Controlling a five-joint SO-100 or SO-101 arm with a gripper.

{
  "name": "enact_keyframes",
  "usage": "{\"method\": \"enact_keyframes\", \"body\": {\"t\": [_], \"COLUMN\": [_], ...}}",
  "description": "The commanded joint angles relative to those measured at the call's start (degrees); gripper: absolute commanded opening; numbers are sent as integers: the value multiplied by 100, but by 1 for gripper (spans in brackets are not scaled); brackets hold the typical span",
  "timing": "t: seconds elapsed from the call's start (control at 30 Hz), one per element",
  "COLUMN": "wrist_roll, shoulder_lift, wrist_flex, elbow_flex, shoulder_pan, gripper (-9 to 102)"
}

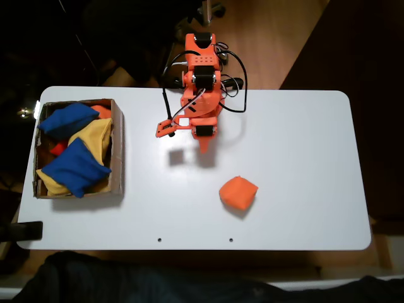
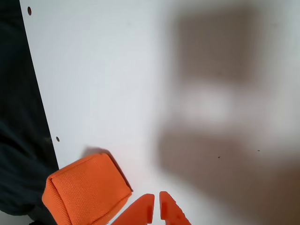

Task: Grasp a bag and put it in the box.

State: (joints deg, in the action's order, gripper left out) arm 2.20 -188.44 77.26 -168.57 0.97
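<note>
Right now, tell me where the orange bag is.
In the fixed view the orange bag lies on the white table, right of centre, below the arm, far from the box.

in the wrist view, the orange bag (image 2: 86, 191) is seen lying on the white table (image 2: 117, 84) at the lower left, near the table's edge, where two small holes (image 2: 57, 138) are set. the gripper (image 2: 156, 201) enters from the bottom edge, just beside the bag, its fingertips almost closed, nothing held between them. broad shadows are cast across the table.

orange plastic arm (image 1: 201, 95) with black motors and looping black cables.
</note>
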Motion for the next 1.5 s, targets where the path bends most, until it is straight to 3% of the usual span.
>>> {"method": "enact_keyframes", "body": {"t": [0.0,0.77,1.47], "wrist_roll": [35,-422,-642], "shoulder_lift": [-44,114,3656], "wrist_flex": [18,-237,-545], "elbow_flex": [70,984,3313], "shoulder_pan": [44,949,1652], "gripper": [0,0,0]}}
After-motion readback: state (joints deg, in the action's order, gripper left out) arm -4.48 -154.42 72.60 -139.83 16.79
